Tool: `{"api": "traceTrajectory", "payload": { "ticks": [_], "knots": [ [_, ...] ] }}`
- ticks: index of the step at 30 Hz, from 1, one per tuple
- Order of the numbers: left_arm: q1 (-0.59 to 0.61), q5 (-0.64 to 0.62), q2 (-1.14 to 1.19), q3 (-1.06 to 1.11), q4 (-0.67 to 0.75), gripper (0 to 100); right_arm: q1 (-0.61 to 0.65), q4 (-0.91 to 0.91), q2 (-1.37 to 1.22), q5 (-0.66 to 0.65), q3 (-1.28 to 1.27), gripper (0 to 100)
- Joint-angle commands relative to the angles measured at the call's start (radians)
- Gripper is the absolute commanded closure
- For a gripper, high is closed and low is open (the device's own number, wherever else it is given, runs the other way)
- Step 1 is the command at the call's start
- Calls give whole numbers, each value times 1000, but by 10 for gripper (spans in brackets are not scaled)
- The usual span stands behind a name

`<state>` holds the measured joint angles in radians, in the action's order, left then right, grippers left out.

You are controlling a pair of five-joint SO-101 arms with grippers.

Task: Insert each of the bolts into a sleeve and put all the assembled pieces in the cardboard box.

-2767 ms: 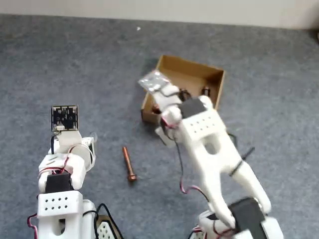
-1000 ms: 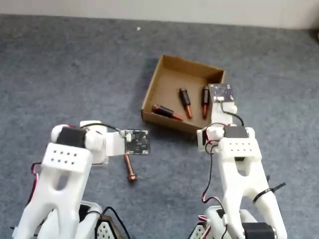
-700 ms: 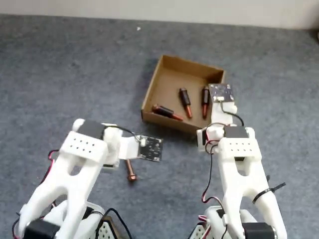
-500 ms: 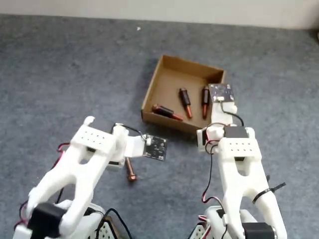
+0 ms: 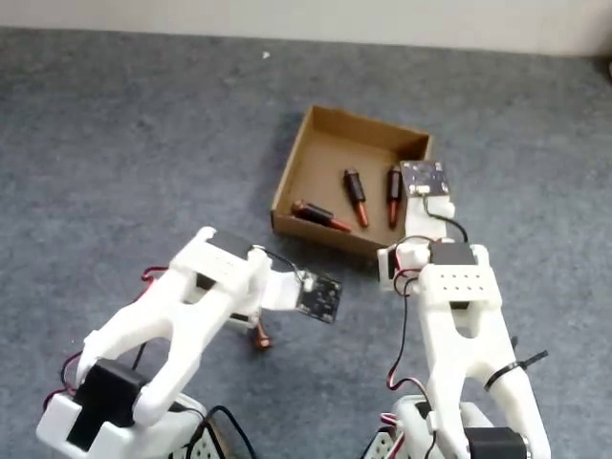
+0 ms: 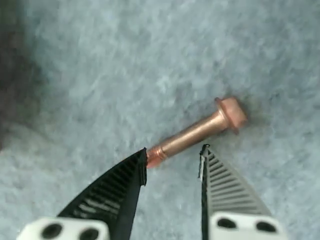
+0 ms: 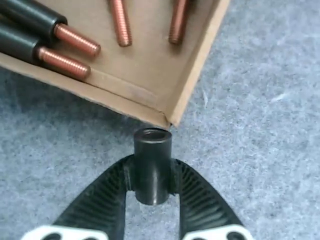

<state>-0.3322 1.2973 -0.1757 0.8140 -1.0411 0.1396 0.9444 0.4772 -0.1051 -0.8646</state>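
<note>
L tool (image 6: 174, 152) swung over bolt (image 6: 195, 132), jaws apart.

A grey, carpet-like surface (image 5: 124, 134) with a short, mottled nap spreads across the high view. Along its far edge runs a pale, off-white strip (image 5: 382, 21); whether it is wall or floor cannot be told. A tiny white speck (image 5: 266, 54) lies near that edge. The light is soft and even.

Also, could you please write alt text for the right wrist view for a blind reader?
The right gripper clamps a black sleeve in its fingers, open end facing the corner of the cardboard box just beyond. Inside the box lie copper bolts, two in black sleeves.
</note>
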Motion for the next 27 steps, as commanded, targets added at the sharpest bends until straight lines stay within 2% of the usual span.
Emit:
{"api": "traceTrajectory", "payload": {
  "ticks": [1, 5, 14, 20, 27],
  "knots": [
    [-77, 86, 1, -31, 8, 803, -12, -25, 41, -3, 13, 994],
    [-142, 6, 1, -31, 8, 803, -12, -25, 41, -3, 13, 994],
    [-188, -3, 1, 41, 52, 812, -15, -24, 41, -3, 12, 994],
    [-191, -3, 1, 64, 55, 924, -16, -22, 41, -3, 10, 994],
    [-205, -5, -10, 76, 41, 994, -16, -22, 42, -3, 10, 994]
  ]
}}
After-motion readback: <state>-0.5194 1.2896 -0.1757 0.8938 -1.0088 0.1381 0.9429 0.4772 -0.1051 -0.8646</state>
